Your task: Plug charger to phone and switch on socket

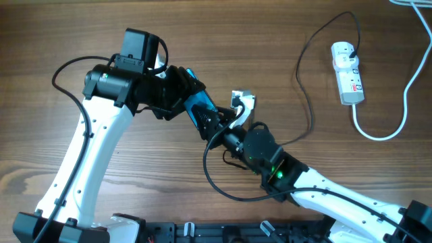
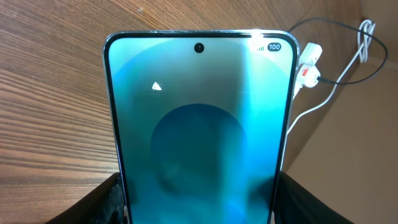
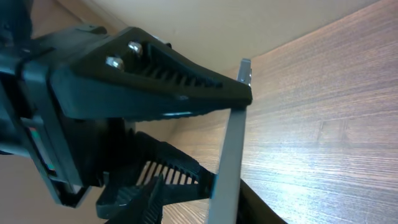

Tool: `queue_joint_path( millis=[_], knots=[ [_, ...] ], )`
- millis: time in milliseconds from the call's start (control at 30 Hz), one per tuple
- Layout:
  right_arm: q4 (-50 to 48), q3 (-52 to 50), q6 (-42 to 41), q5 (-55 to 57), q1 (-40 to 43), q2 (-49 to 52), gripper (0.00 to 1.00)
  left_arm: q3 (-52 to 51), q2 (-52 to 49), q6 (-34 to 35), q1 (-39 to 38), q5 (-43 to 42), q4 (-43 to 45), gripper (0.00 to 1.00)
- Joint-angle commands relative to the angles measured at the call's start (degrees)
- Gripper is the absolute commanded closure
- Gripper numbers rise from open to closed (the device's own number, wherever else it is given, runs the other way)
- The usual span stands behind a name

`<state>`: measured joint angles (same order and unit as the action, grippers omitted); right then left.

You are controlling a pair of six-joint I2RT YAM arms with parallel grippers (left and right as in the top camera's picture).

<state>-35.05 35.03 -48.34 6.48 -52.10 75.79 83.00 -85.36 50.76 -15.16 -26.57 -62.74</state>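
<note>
The phone (image 1: 200,106) with its cyan screen is held off the table in my left gripper (image 1: 194,102). In the left wrist view the phone (image 2: 199,124) fills the frame, and the black jaws (image 2: 199,208) clamp its two long edges. The right wrist view shows the phone (image 3: 231,143) edge-on, right at my right gripper (image 3: 217,214). My right gripper (image 1: 233,131) is close against the phone's end. The charger's black cable (image 1: 302,67) runs from the socket (image 1: 347,73) to under the right arm; its tip is hidden. The socket (image 2: 308,65) and the cable (image 2: 348,81) also show in the left wrist view.
A thicker white cord (image 1: 405,101) loops from the socket off the table's right side and also shows in the left wrist view (image 2: 311,109). The left arm's black fingers (image 3: 161,81) crowd the right wrist view. The table is brown wood.
</note>
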Motion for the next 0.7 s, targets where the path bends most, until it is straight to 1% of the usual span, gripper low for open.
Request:
queue_joint_path(
  millis=[0, 33, 133, 167, 300, 367, 433, 500, 533, 600, 667],
  knots=[
    [-1.2, 0.6, -1.8, 0.3, -0.2, 2.4, 0.75, 1.1, 1.0, 0.7, 0.1, -0.3, 0.0, 0.73],
    [-1.6, 0.6, -1.8, 0.1, -0.2, 2.6, 0.78, 1.1, 1.0, 0.7, 0.1, -0.3, 0.0, 0.73],
    [-2.6, 0.6, -2.3, 0.0, -0.2, 2.6, 0.82, 1.1, 1.0, 0.5, 0.1, 0.0, -0.1, 0.73],
    [-3.1, 0.6, -3.3, -0.5, -0.2, 2.6, 0.85, 1.1, 1.0, 0.5, 0.1, 1.8, -1.0, 0.72],
    [-3.8, 0.6, -4.4, -1.0, -0.2, 2.6, 0.95, 1.1, 1.0, 0.5, 0.1, 2.1, -1.6, 0.71],
    [-4.9, 0.6, -4.4, -1.3, -0.2, 2.6, 0.95, 1.1, 1.0, 0.5, 0.1, 2.1, -1.6, 0.7],
    [-5.2, 0.6, -6.1, -2.1, -0.2, 2.6, 0.95, 1.1, 1.0, 0.5, 0.1, 2.1, -1.6, 0.63],
    [-5.2, 0.6, -8.4, -2.6, -0.2, 2.6, 0.95, 1.1, 1.0, 0.5, 0.1, 2.1, -1.6, 0.48],
    [-5.2, 0.6, -12.1, -2.8, -0.2, 2.3, 0.95, 1.1, 1.0, 0.5, 0.1, 2.1, -1.6, 0.42],
    [-5.2, 0.6, -18.0, -3.5, -0.2, 1.8, 0.95, 1.1, 1.0, 0.5, 0.1, 2.0, -1.6, 0.37],
    [-5.2, 0.6, -20.5, -4.2, -0.2, 1.6, 0.95, 1.1, 1.0, 0.5, 0.1, 2.0, -1.6, 0.35]
  ],
)
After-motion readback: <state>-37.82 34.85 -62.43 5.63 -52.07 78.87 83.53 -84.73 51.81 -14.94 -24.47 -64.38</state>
